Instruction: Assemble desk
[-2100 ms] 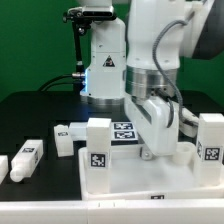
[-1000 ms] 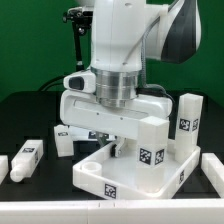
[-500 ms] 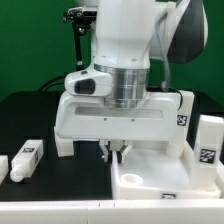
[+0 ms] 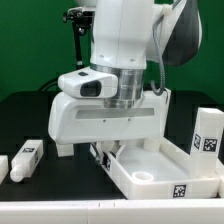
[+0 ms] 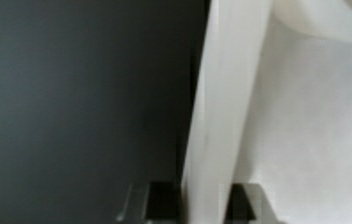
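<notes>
Swung toward the exterior view's right, the tabletop panel lies flat on the black table. The gripper is clamped on its rim, likely dragging it into position for fitting legs.

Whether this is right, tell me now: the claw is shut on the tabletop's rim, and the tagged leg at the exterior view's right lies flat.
Not quite. The leg at the exterior view's right stands upright, not flat, as the exterior view shows. The rest holds: the claw is shut on the rim of the tabletop.
</notes>
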Robot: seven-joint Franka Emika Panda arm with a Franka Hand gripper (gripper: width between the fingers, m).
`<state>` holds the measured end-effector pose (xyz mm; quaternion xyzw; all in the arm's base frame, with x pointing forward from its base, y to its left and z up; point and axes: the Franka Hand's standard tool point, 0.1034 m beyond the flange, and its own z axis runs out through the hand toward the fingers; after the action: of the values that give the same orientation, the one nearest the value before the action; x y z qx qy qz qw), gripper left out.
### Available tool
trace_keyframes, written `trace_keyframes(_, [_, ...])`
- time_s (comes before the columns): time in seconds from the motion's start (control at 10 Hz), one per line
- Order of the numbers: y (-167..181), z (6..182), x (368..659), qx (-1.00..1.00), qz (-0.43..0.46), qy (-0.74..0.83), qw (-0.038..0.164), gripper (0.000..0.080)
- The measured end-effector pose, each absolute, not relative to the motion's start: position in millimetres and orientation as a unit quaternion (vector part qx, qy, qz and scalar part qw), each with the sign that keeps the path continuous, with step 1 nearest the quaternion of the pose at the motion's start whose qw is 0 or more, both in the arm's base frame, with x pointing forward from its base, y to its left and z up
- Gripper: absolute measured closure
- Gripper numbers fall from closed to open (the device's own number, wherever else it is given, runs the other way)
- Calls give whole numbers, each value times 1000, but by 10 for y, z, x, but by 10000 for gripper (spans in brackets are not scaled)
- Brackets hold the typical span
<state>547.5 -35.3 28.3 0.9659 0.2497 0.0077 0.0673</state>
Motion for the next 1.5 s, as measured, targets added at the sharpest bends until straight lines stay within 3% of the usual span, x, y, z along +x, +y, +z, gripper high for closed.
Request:
trace_keyframes(0.2, [-419,434,5756,933,6,353,70,733])
trace_keyframes(0.4, [-315,554,6075,886,7,454,97,733])
trace_keyframes(0.9, [-350,544,6093,809,-18,576,116,736])
trace_keyframes(1.2, [34,508,6463,727,-3,674,133,736])
trace_keyframes(1.5, [-32,453,6418,701,-10,699,140,739])
